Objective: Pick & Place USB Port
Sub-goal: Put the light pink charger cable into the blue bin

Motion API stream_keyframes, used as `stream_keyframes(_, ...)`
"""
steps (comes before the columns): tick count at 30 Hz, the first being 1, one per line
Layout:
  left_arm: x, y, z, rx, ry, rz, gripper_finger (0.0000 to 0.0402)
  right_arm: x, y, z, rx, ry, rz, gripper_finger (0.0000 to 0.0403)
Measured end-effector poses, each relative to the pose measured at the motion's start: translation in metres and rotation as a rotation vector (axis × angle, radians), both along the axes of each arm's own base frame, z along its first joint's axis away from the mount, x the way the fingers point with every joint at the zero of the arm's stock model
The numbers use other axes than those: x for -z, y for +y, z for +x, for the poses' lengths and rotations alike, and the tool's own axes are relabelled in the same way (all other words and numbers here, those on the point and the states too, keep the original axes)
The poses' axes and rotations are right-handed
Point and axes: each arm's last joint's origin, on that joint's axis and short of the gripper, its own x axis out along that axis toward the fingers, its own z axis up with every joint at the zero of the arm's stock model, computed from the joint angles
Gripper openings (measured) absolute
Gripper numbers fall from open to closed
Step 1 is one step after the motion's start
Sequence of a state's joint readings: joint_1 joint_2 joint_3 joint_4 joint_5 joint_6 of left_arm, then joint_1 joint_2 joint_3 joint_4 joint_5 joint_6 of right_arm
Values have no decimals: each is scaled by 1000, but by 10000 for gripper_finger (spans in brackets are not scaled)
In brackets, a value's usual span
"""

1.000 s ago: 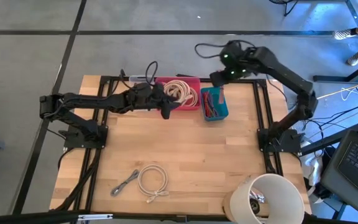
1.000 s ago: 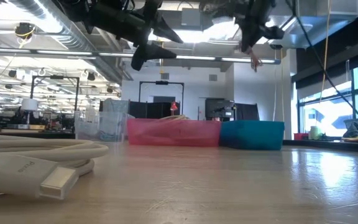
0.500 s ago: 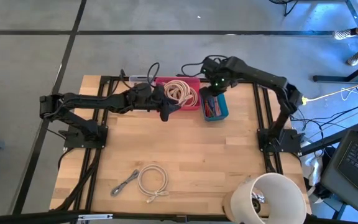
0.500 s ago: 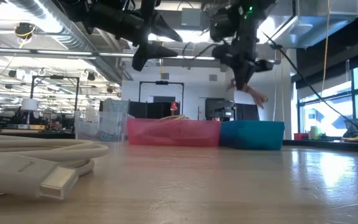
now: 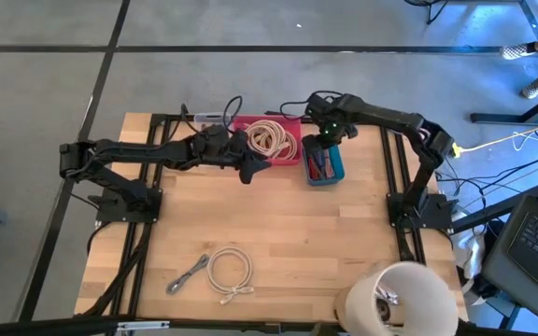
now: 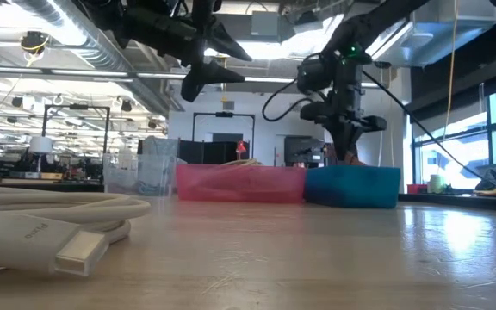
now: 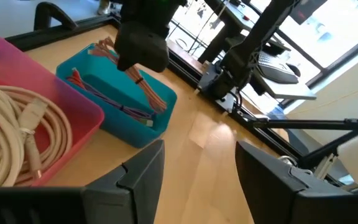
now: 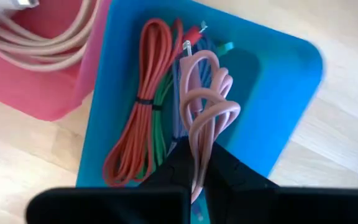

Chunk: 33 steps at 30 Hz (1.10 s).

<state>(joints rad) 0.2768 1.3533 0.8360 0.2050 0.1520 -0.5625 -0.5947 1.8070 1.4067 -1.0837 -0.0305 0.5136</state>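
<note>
Near edge: a coiled white cable (image 5: 229, 273) lies on the wooden table (image 5: 278, 233), with a white shade-like cylinder (image 5: 402, 297) at the near right corner; neither is being worked on.

Left gripper: the left gripper (image 5: 250, 166) hangs above the table just in front of the pink bin (image 5: 290, 154), its two fingers spread with nothing between them. It appears to be waiting, parked clear of the other arm.

Pink bin: holds a coil of cream cable (image 7: 17, 134), stored apart from the coloured ones.

Blue bin: the blue bin (image 8: 278, 112) sits just beside the pink bin at the table's far side and holds bundled orange, green and purple cables (image 8: 145, 118).

Task's thing: the pink USB cable (image 8: 205, 112) is looped and slants sideways over the blue bin, so that its loops can settle inside the walls.

Right gripper: the right gripper (image 8: 199, 163) is directly above the blue bin, fingers pressed onto the pink cable's strands.

Step, as a judgement: placement looks nearly complete; lowering and letting go remain.
</note>
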Motion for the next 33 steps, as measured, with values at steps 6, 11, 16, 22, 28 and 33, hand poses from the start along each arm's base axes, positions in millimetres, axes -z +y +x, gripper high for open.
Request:
stream_keyframes(6,0,0,0,0,0,0,189,15,1,-2,23,-37,36,15)
stream_keyframes(11,0,0,0,-1,0,1,189,23,0,-2,38,-61,26,15)
stream_keyframes(16,0,0,0,-1,0,0,189,39,0,-6,64,-76,20,15)
stream_keyframes(22,0,0,0,-1,0,0,189,59,1,-12,102,-96,13,15)
stream_keyframes(28,0,0,0,-1,0,0,189,70,2,-17,110,-113,23,15)
stream_keyframes(33,0,0,0,0,0,0,189,70,0,-15,108,-134,7,34)
